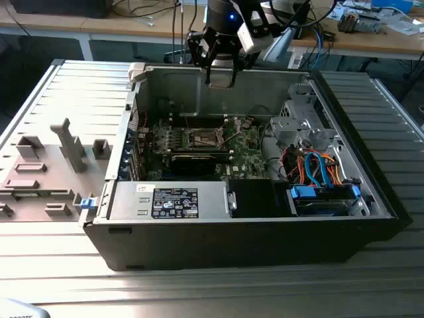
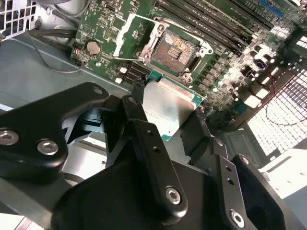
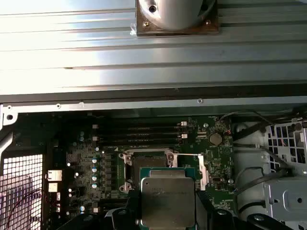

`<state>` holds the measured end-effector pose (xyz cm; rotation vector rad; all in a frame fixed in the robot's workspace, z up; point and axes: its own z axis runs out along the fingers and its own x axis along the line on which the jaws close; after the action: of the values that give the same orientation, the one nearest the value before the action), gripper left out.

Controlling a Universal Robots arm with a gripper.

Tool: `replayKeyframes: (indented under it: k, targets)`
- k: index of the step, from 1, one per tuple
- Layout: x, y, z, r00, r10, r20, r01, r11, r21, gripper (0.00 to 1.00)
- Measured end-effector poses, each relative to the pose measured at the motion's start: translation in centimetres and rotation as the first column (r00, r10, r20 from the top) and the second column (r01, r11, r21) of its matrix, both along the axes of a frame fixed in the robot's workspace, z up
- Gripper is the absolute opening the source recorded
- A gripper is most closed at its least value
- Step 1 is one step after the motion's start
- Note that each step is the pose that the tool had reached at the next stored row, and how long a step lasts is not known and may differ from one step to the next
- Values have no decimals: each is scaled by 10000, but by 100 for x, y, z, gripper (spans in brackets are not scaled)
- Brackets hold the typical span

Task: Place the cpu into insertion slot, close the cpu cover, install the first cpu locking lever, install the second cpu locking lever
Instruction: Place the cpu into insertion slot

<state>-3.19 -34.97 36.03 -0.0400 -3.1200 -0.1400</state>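
My gripper (image 1: 222, 81) hangs over the back wall of the open computer case, shut on the cpu (image 2: 169, 103), a flat square chip with a grey metal top. In both wrist views the chip (image 3: 168, 199) sits between the black fingers (image 2: 144, 139), well above the motherboard. The insertion slot (image 2: 175, 47) lies bare below it, with its dark contact field showing (image 3: 149, 164); in the exterior view the slot (image 1: 204, 138) is at the board's middle. The silver cpu cover (image 2: 130, 37) stands swung open beside the slot.
The case (image 1: 252, 238) lies on its side on a ribbed metal table. A power supply (image 1: 169, 202) fills its front. A drive cage with blue and orange cables (image 1: 318, 173) is on the exterior view's right. Memory slots (image 2: 211, 24) flank the slot. Grey fixtures (image 1: 66, 149) stand outside.
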Motion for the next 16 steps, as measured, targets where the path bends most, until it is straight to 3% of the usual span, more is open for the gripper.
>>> replayKeyframes:
  k: [16]
  targets:
    - [-26, -3, -16, 10000, 1, -1, -1, 10000, -1, 55]
